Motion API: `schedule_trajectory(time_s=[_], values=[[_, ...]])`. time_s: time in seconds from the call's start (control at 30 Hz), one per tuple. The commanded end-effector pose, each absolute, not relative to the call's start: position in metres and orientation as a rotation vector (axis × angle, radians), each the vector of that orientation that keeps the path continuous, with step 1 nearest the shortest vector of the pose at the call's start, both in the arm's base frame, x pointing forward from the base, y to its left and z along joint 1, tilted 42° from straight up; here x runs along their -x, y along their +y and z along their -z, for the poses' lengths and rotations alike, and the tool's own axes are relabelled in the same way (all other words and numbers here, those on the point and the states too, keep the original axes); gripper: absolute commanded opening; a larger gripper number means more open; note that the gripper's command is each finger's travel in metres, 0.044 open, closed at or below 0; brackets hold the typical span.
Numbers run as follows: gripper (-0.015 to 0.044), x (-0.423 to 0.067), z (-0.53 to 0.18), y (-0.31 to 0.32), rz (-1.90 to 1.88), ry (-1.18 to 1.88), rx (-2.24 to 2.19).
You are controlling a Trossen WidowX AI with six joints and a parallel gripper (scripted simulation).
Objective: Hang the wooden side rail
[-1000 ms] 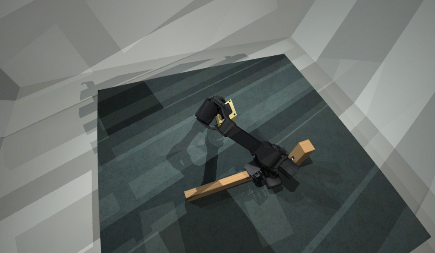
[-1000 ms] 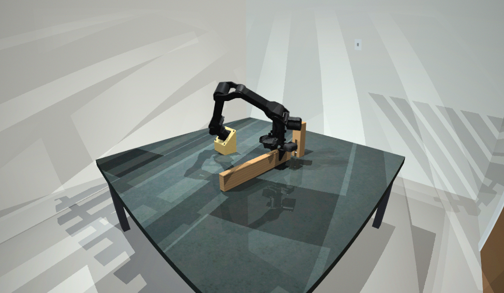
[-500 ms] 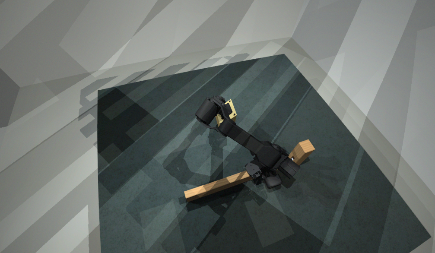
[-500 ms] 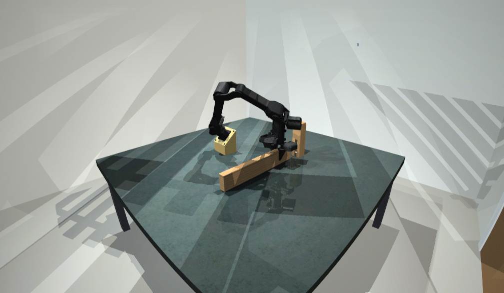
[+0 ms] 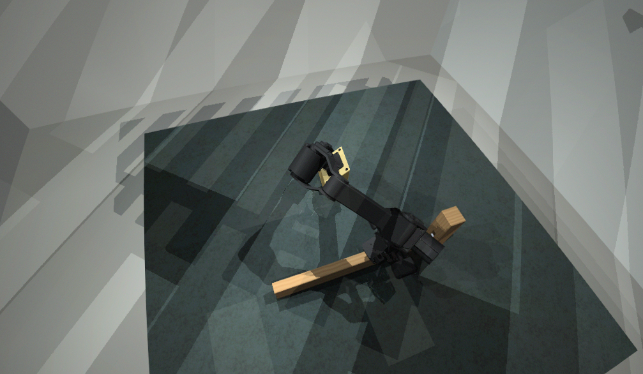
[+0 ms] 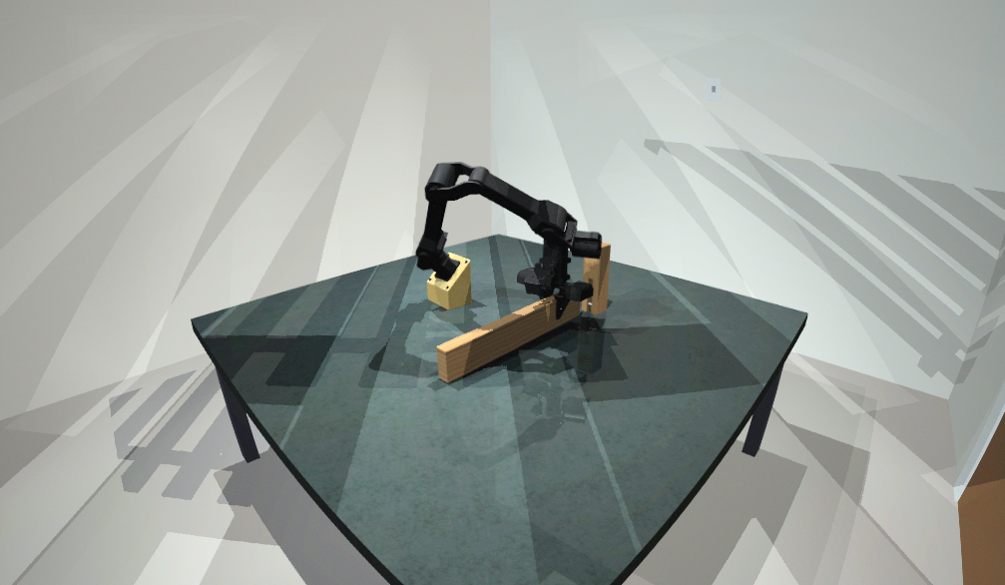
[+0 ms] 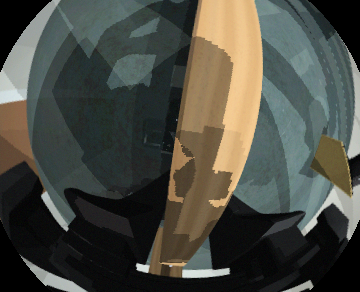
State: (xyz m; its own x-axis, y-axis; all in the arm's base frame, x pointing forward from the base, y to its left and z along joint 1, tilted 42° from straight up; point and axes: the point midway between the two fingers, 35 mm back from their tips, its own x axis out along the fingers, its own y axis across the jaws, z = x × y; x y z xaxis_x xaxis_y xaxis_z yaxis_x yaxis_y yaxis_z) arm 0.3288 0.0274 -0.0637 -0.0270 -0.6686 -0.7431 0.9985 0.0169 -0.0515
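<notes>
The wooden side rail lies level, its far end on the dark table, its near end also down on it at the headboard post. The post stands upright on the table. My gripper is shut on the rail close to its post end, fingers on both sides of the board. The steel hooks, the slot and its pins are hidden behind the gripper and wrist.
The arm's yellow base block stands behind the rail toward the table's back. The arm arches over from it to the post. Table edges run near on the right of the post in the overhead view.
</notes>
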Motion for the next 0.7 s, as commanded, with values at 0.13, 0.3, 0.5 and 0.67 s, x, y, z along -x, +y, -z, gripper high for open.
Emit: schedule_trajectory(time_s=[0.13, 0.3, 0.5, 0.67], values=[[0.0, -0.3303, 0.061, 0.0321, 1.465, 0.698, -0.616], [0.0, -0.3303, 0.0604, 0.0326, 1.465, 0.699, -0.616], [0.0, -0.3303, 0.0596, 0.0333, 1.465, 0.699, -0.616], [0.0, -0.3303, 0.059, 0.0339, 1.465, 0.699, -0.616]])
